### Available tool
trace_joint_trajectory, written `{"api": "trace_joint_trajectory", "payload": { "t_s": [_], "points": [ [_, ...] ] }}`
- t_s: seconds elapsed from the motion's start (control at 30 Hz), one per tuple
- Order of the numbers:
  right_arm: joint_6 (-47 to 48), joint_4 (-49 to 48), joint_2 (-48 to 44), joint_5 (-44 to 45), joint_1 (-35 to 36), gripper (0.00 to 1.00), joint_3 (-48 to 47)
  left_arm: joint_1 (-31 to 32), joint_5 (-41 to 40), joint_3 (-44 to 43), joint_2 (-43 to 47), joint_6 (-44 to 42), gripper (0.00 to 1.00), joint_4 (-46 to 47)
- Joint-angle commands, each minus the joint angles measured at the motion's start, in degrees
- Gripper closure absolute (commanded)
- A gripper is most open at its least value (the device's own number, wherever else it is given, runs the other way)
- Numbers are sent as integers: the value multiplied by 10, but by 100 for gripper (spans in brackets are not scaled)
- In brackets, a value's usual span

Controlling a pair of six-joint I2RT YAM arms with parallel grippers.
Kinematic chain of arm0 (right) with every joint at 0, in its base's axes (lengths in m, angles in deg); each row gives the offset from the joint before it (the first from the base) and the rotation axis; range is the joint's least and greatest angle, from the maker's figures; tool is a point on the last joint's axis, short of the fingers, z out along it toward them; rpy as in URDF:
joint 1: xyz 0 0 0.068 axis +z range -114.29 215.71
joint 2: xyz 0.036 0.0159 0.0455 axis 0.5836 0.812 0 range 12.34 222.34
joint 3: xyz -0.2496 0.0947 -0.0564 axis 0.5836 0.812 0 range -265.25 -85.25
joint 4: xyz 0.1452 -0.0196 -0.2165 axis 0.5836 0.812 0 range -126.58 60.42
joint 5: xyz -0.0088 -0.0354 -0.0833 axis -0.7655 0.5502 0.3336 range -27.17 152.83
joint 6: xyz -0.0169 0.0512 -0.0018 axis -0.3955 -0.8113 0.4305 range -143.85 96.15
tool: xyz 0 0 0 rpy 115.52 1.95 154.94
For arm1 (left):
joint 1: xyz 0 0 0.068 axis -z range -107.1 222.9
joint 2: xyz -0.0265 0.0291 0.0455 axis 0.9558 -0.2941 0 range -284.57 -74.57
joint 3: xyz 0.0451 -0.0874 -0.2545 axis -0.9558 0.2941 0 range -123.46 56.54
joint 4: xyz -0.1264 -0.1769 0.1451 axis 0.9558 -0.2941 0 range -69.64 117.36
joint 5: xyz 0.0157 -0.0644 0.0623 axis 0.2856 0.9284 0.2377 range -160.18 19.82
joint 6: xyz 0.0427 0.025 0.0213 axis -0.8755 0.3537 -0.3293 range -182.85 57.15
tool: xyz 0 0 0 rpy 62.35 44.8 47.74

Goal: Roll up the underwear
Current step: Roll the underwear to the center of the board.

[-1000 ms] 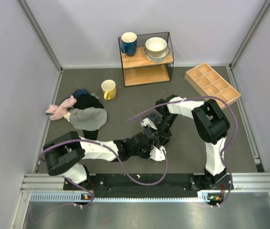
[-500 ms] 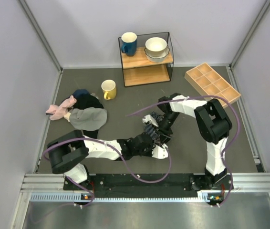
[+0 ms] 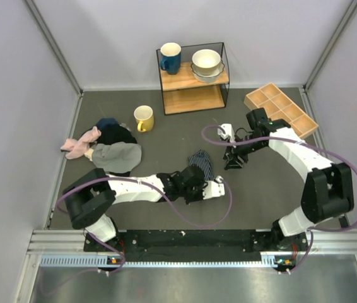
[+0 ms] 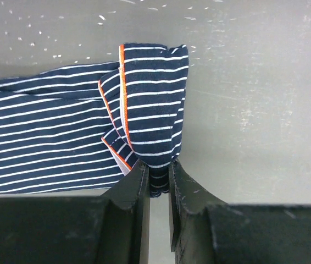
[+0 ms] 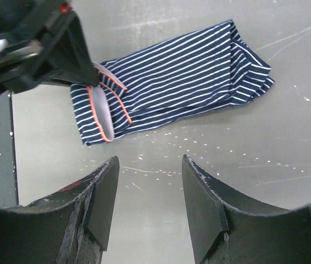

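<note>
The navy, white-striped underwear (image 5: 188, 77) is lying folded into a narrow band on the grey worktop (image 5: 254, 165), its orange-edged end curling over and being pinched by the left end effector (image 4: 156, 168).

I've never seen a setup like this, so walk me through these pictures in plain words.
Two robot arms are bolted at the near edge of a table, each ending in a two-finger gripper. The wide picture looks down from above; the other two come from wrist cameras. The left gripper pinches a folded end of the striped navy underwear lying on the table. The right gripper hangs open nearby, holding nothing. Also there: a yellow mug, a pile of clothes, a wooden tray, and a shelf with a blue mug and bowls.
</note>
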Motion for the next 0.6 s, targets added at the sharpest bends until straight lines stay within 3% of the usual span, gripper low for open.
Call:
{"api": "trace_joint_trajectory", "payload": {
  "t_s": [0.0,0.27,0.47,0.57],
  "points": [
    [27,-55,-64,-54,-2,49,45,-31,69,-48,-14,82,92,-77],
    [84,-56,-128,-77,-1,47,90,-135,233,-43,-46,208,92,-53],
    [188,-57,-175,-109,5,36,154,-198,315,-31,-98,264,92,-8],
    [241,-60,-183,-90,45,34,187,-225,353,-45,-137,301,92,0]
  ]
}}
